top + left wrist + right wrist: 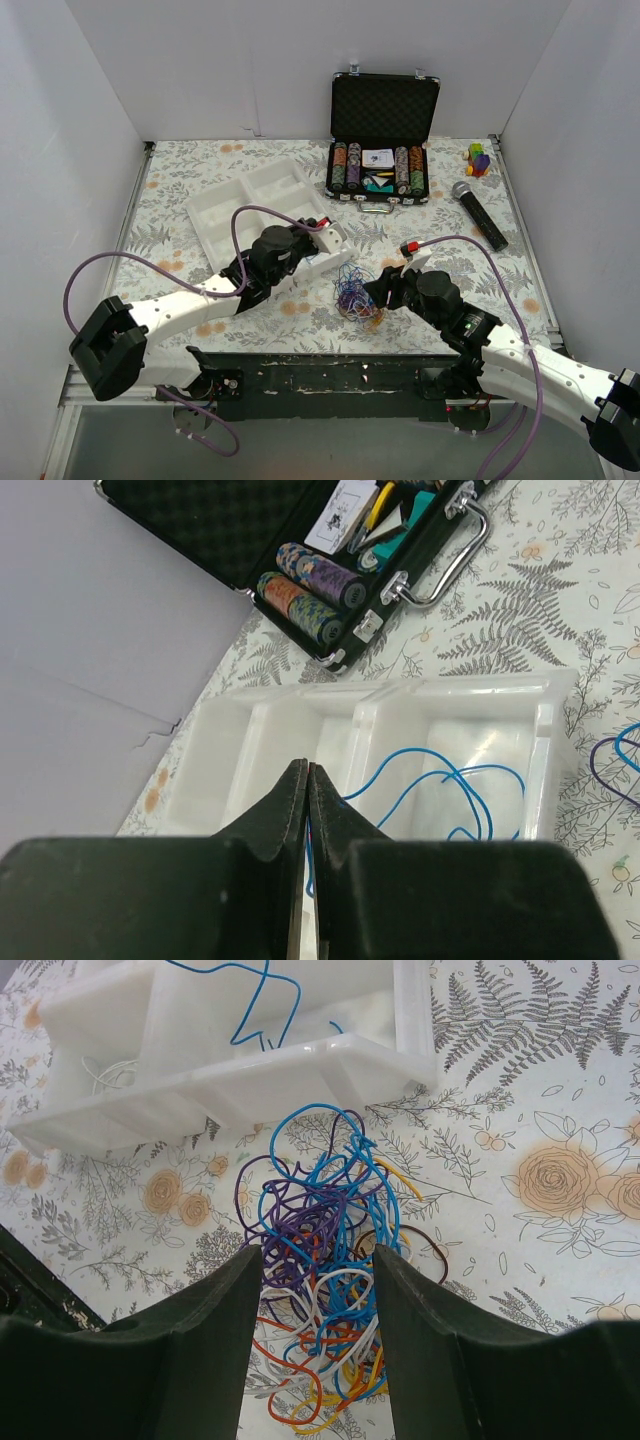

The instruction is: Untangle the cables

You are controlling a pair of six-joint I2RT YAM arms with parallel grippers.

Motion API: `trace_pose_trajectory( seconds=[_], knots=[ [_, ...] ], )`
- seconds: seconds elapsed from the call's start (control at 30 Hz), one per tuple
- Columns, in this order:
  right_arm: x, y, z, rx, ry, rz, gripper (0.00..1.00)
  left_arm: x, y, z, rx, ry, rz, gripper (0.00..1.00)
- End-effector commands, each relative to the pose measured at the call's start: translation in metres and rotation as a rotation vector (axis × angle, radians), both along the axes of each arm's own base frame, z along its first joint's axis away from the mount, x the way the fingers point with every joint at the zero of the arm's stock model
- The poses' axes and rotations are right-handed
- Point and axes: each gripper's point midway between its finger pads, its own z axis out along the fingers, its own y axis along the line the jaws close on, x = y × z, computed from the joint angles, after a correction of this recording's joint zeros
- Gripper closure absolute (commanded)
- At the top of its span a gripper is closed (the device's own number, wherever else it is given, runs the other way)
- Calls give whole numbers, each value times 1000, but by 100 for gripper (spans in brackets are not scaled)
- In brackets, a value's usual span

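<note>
The cables (pixel 352 295) lie as a fist-sized tangle (pixel 322 1230) of blue, purple, orange, white and yellow wires on the flowered cloth, just in front of the white tray (pixel 240 215). My right gripper (pixel 376 290) is open, with its fingers above the tangle (pixel 318 1252); the loops below them look loose. My left gripper (pixel 330 240) hovers over the tray's near end, jaws shut (pixel 307 770) on a blue cable (pixel 440 770). That cable trails in loops into a tray compartment (pixel 250 695) and also shows as the blue cable (pixel 262 990) in the right wrist view.
A black poker-chip case (pixel 380 165) stands open behind the tray, its handle (pixel 450 560) towards me. A microphone (pixel 480 215) lies at the right, and a small colourful toy (pixel 479 158) sits at the back right. White walls close in three sides.
</note>
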Motion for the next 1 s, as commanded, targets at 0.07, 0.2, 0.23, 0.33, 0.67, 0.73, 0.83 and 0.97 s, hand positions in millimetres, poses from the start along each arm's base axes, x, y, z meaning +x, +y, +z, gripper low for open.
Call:
trace_pose_trajectory(
  seconds=[0.07, 0.2, 0.23, 0.33, 0.67, 0.73, 0.83, 0.97],
  knots=[
    [3, 1, 14, 36, -29, -11, 44, -1, -4, -16, -3, 34, -25, 100],
    [3, 0, 14, 42, -32, -13, 44, -11, -17, -33, -17, 107, -97, 100],
    [3, 0, 14, 42, -33, -15, 44, -13, -21, -39, -20, 138, -109, 100],
    [4, 0, 15, 44, -34, -15, 44, -18, -27, -57, -12, 208, -142, 100],
    [4, 0, 20, 49, -42, -18, 43, -2, -11, -101, 61, 300, -66, 100],
    [4, 0, 20, 54, -43, -19, 43, -4, -12, -107, 76, 316, -70, 100],
    [5, -1, 16, 50, -42, -22, 43, -5, -14, -109, 82, 345, -81, 94],
    [5, 0, 15, 46, -39, -20, 43, -9, -23, -98, 59, 372, -121, 55]
  ],
)
